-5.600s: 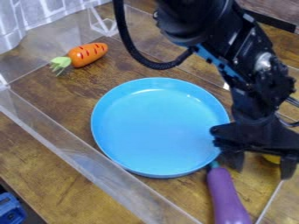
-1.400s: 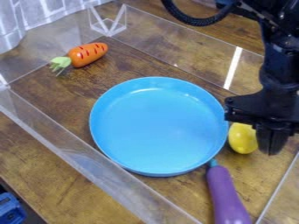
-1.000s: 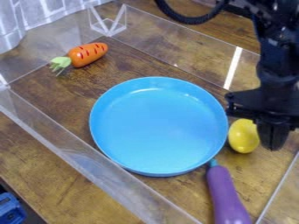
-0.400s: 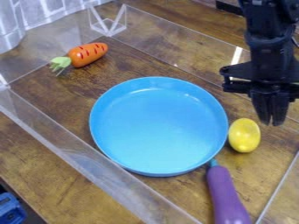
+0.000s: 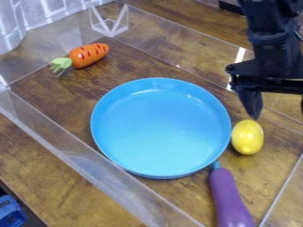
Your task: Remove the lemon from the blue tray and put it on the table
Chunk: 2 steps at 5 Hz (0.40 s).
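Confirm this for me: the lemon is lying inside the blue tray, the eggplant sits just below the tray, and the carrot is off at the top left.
Not quite. The lemon lies on the table, just off the right rim of the blue tray, not inside it, as the camera view shows. The eggplant below the tray and the carrot at top left are right.

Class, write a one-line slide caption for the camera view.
Open gripper above the lemon lying on the table beside the blue tray.
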Each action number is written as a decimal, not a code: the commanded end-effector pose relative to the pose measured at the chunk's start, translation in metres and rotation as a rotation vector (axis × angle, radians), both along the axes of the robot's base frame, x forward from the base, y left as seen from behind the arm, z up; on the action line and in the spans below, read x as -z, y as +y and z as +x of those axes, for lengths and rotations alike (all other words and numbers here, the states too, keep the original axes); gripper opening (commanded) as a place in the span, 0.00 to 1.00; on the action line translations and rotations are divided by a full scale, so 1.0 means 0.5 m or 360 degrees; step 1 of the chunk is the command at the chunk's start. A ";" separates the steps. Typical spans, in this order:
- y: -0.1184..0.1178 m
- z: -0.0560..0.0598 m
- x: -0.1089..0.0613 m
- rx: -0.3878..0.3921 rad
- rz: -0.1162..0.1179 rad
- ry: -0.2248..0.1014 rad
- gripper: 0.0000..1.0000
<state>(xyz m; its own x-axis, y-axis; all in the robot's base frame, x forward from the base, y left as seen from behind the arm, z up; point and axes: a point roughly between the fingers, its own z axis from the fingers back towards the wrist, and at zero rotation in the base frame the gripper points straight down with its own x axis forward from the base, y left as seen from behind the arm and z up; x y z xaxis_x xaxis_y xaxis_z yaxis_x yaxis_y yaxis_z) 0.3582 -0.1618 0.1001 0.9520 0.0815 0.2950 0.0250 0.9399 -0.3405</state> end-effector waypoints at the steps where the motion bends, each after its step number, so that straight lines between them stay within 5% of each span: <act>1: -0.002 0.019 -0.012 0.0025 -0.0013 -0.0095 1.00; 2: -0.017 -0.002 0.003 0.0118 0.0002 -0.0094 1.00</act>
